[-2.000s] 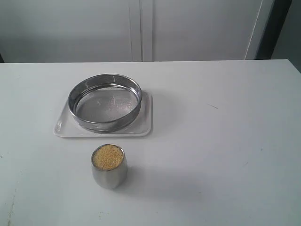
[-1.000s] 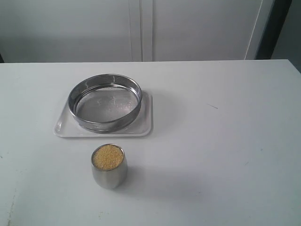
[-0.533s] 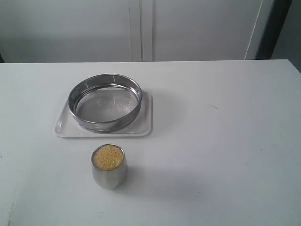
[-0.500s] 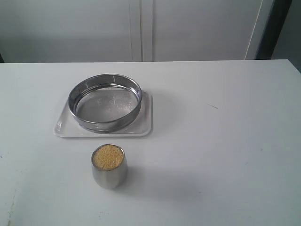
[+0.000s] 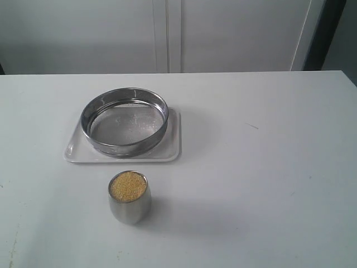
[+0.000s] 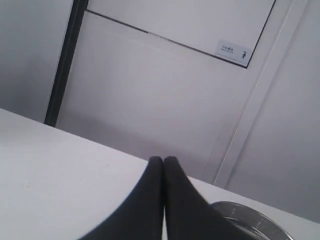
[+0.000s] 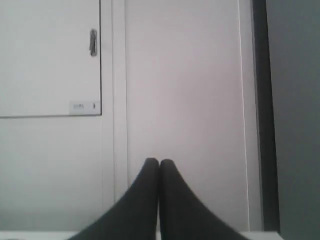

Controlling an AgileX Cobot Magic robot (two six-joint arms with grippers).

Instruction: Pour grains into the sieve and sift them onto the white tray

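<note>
Left gripper [image 6: 163, 161], black jaws pressed together, empty; wide round steel mesh sieve [image 6: 248, 217] lies ahead, apart. Right gripper [image 7: 159, 163] likewise closed, empty. Sieve rests on flat white rectangular tray [image 5: 174, 152]; golden-yellow grains [image 5: 128, 186] fill small steel cup [image 5: 130, 209] just beside tray.

Your sieve [image 5: 125, 147] is shiny steel with fine mesh; the white tray [image 5: 173, 146] looks smooth and glossy. The cup [image 5: 129, 207] is polished metal, the grains [image 5: 128, 186] gritty, the surface [image 5: 262, 167] matt.
</note>
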